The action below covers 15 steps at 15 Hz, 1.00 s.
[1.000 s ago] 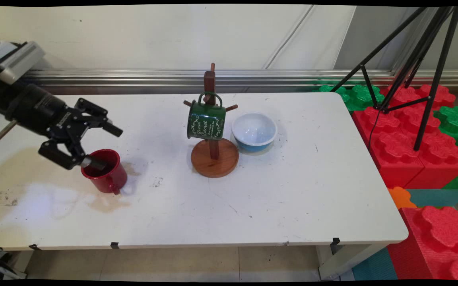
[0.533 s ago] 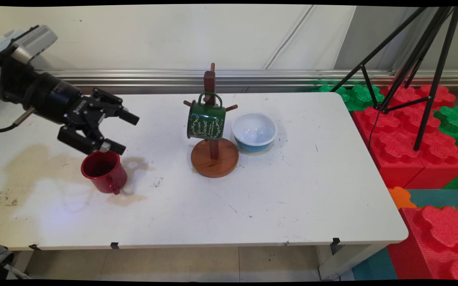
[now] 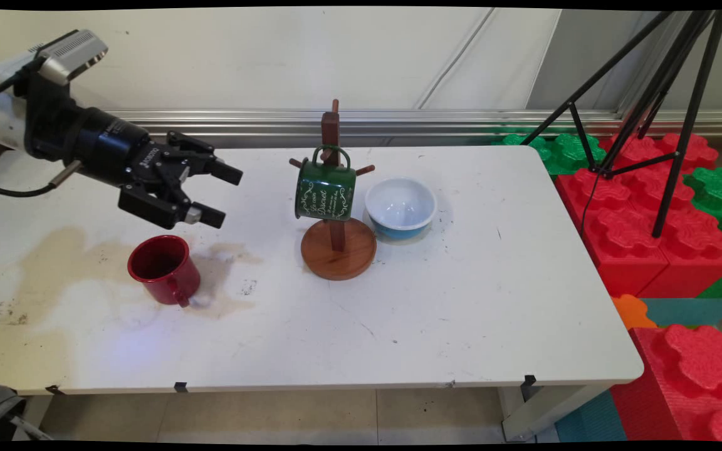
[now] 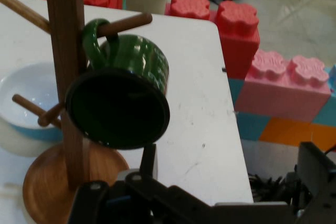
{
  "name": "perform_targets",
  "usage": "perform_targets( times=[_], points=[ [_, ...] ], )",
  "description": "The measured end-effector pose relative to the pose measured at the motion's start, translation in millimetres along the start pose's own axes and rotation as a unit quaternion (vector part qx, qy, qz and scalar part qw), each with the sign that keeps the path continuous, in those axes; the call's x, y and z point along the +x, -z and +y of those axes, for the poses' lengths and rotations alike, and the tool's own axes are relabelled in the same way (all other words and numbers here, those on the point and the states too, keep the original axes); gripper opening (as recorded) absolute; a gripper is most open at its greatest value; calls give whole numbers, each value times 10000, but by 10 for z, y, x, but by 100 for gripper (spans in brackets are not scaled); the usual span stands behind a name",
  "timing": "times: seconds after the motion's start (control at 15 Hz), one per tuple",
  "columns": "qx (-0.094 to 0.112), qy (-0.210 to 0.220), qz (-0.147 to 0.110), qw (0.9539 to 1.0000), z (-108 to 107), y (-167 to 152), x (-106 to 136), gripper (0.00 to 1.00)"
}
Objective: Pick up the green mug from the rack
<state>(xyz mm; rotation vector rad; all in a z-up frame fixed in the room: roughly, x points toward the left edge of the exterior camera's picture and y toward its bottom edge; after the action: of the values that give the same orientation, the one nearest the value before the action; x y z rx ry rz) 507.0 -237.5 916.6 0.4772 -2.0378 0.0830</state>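
Tool (image 3: 220, 194) — jaws spread wide, gripping nothing — hangs in the air above the bench (image 3: 474, 300), up and right of the upright red mug (image 3: 163, 269). It points toward the green mug (image 3: 325, 190) hung on the wooden mug tree (image 3: 338, 241). Bare bench surface lies between tool and tree; a blue bowl (image 3: 400, 207) sits just beside the tree's base.

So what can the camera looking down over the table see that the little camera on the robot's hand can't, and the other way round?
Only the main view shows the red mug standing upright on the table below the open gripper, plus the black tripod at the right.

Only the hand view looks straight into the dark mouth of the green mug.

Both show the green mug hanging by its handle on a peg of the wooden mug stand, the blue bowl beside it, and the big foam blocks past the table.
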Motion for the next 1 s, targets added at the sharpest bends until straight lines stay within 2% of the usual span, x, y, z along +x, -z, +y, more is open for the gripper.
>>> perform_targets(
  times=[0.47,1.0],
  points=[
    [9,160,286,9995,-49,-225,-54,100],
    [-11,273,398,9988,-90,-432,-155,100]
  ],
)
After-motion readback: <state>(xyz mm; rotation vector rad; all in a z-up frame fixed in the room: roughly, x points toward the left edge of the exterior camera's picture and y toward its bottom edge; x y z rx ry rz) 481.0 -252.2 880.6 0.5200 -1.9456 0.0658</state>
